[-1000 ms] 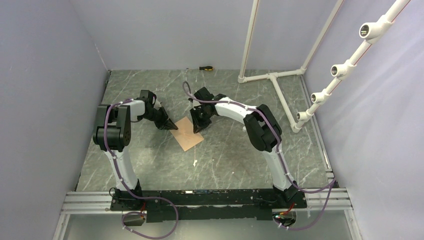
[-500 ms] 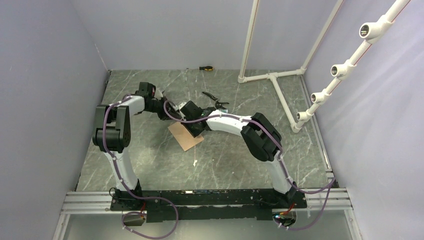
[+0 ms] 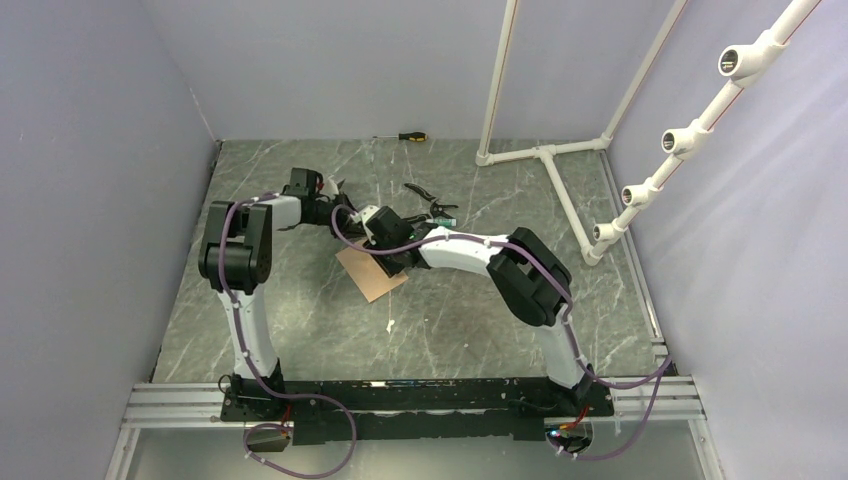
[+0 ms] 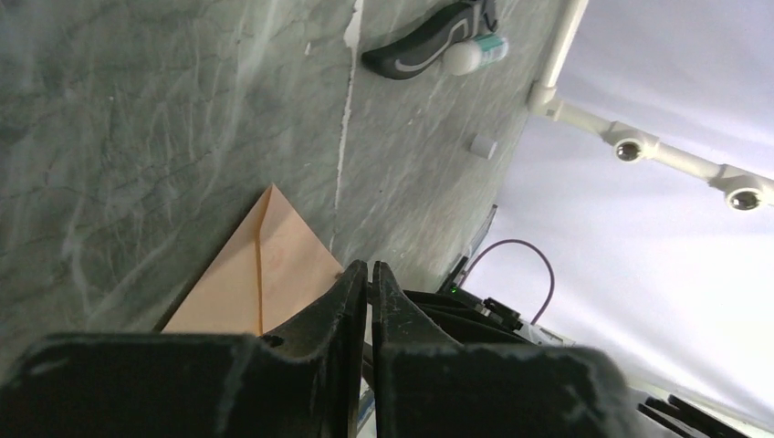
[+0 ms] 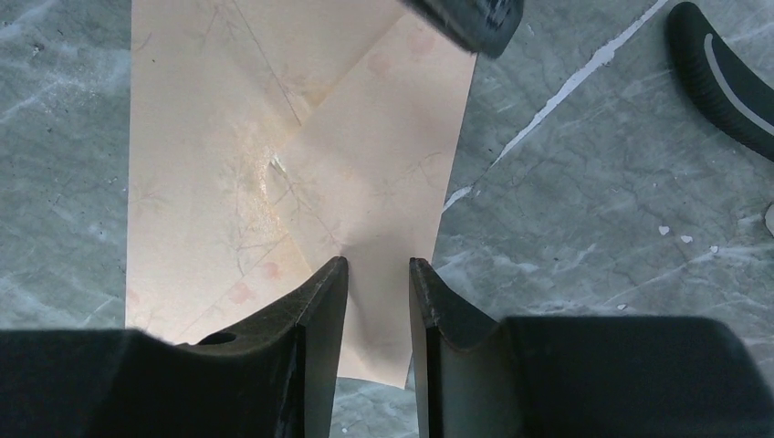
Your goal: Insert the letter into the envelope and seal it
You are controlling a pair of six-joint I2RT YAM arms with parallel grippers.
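Overhead, the envelope (image 3: 368,276) lies flat on the worktop (image 3: 300,320). Left wrist: left fingers (image 4: 342,297) together, empty, near its corner. Right wrist: right fingers (image 5: 321,306) slightly apart over its creased back; light, limp paper, probably best pinched at an edge.

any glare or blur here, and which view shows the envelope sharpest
Right wrist: the envelope is sharpest here, with a pale sheen where its seams meet; the right claw is dark and soft-edged. Left wrist: the left claw is a near-black mass across the bottom, the wall beyond washed out. Top external: even light, faint shadows, envelope small.
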